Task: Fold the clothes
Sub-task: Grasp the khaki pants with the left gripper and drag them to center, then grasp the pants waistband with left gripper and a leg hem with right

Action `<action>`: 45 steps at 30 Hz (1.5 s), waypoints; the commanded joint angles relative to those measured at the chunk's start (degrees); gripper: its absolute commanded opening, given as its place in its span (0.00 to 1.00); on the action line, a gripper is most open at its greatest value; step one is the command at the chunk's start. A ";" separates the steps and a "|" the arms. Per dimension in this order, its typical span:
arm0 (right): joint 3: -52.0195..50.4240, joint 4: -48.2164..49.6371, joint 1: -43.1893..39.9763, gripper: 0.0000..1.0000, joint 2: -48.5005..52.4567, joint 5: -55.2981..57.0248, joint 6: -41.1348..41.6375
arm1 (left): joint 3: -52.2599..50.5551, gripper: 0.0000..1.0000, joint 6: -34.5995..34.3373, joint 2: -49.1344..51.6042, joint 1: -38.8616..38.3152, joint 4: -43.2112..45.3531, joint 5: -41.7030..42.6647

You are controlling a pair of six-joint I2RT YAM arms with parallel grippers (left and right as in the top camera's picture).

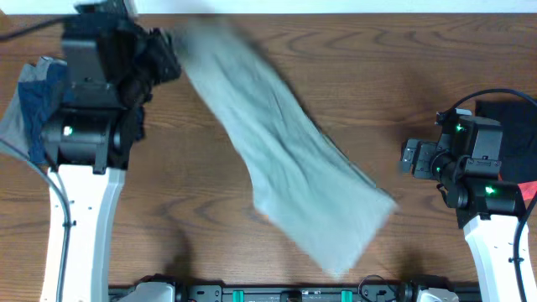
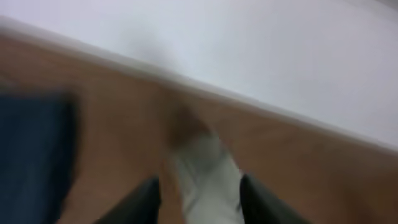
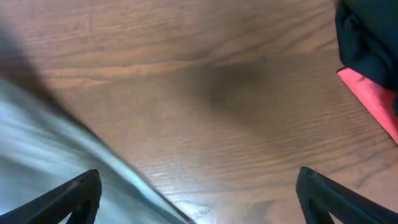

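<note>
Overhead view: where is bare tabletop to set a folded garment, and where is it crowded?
Free: wood between trousers and right arm, toward the far edge; between left arm and trousers, near side. Crowded: left edge with the blue garment, right edge with a dark garment.

A brown wooden table point(image 1: 361, 75) with visible grain carries all the items, its far edge meeting a white surface. Pale khaki trousers point(image 1: 294, 168) stretch diagonally across the middle, from the far left corner towards the near right; the cloth is blurred, so whether it lies fully flat cannot be determined. At the left edge a blue garment point(image 1: 38, 92) lies against a grey garment point(image 1: 12, 127), and at the right edge a dark garment point(image 1: 508, 113) sits with a red item point(image 1: 527, 191) just beside it.
</note>
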 commanded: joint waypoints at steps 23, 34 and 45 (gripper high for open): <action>-1.77 -22.10 -0.70 0.99 7.65 -11.41 16.50 | -0.55 0.79 13.60 31.87 0.28 -10.69 4.09; -14.03 -10.56 -0.70 0.99 11.69 -6.40 23.43 | -0.55 0.79 16.94 42.29 0.28 -8.52 8.48; -24.04 9.60 -0.70 0.20 11.76 -6.03 24.70 | -0.55 0.49 16.92 45.99 0.24 -12.02 9.94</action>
